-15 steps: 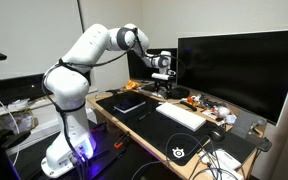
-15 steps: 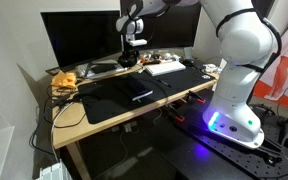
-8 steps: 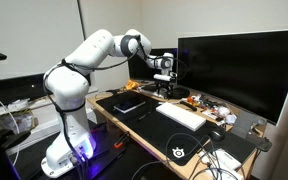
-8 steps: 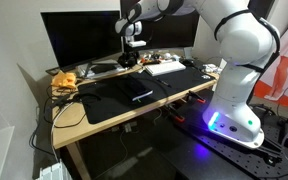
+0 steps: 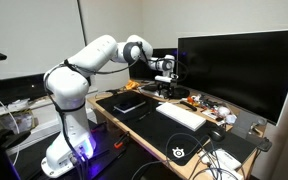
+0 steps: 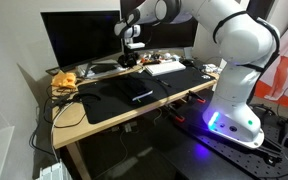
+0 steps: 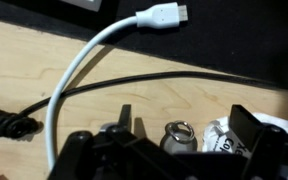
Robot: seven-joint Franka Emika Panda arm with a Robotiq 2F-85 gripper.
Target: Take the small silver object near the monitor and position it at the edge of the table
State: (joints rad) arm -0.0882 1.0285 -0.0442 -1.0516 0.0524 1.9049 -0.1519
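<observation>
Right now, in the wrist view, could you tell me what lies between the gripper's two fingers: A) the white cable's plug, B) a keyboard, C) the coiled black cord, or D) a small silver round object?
D: the small silver object sits on the wooden table between the spread fingers of the gripper, while the white cable's plug lies apart from it near the top of the view.

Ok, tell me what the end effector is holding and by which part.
Nothing held. In the wrist view the open end effector straddles the small silver object on the table, fingers clear of it.
</observation>
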